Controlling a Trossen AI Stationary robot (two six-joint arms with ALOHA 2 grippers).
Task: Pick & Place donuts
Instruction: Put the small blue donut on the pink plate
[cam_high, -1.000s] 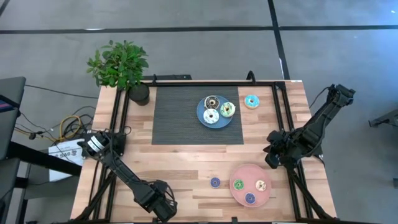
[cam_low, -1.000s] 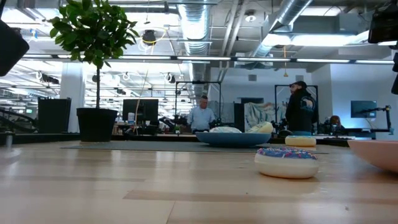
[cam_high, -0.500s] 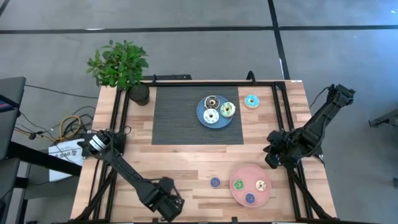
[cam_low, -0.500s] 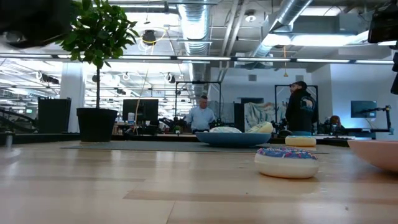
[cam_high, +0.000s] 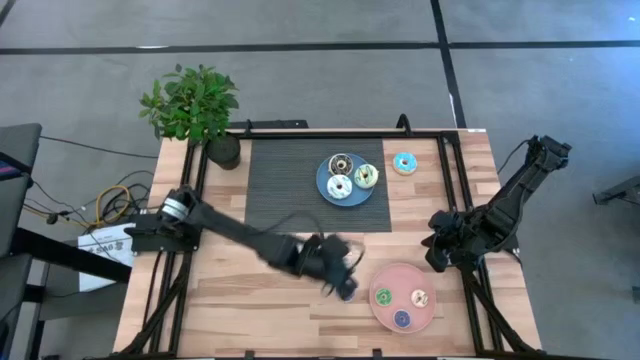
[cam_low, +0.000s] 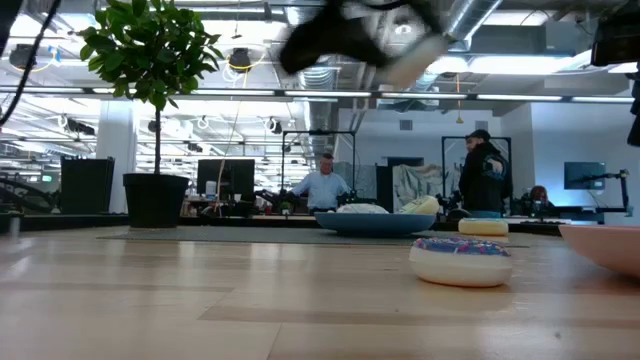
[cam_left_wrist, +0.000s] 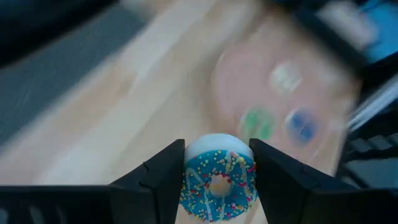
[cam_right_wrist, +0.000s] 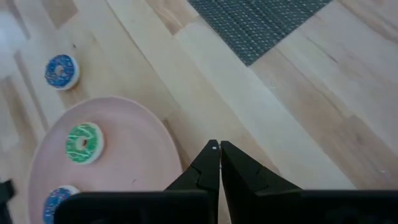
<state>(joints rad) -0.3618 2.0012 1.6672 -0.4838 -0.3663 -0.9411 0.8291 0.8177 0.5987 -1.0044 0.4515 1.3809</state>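
The left gripper (cam_left_wrist: 217, 163), swung from the counter's near edge, holds a blue donut (cam_left_wrist: 218, 178) above the table, its fingers closed on it, while the right gripper (cam_right_wrist: 215, 149) waits closed.

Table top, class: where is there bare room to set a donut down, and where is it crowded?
Free: the mat left of the blue plate, and the wood from the plant down the left side. Crowded: the pink plate with three donuts, beside which the left gripper holds up a blue donut. The right gripper waits shut at the right edge.
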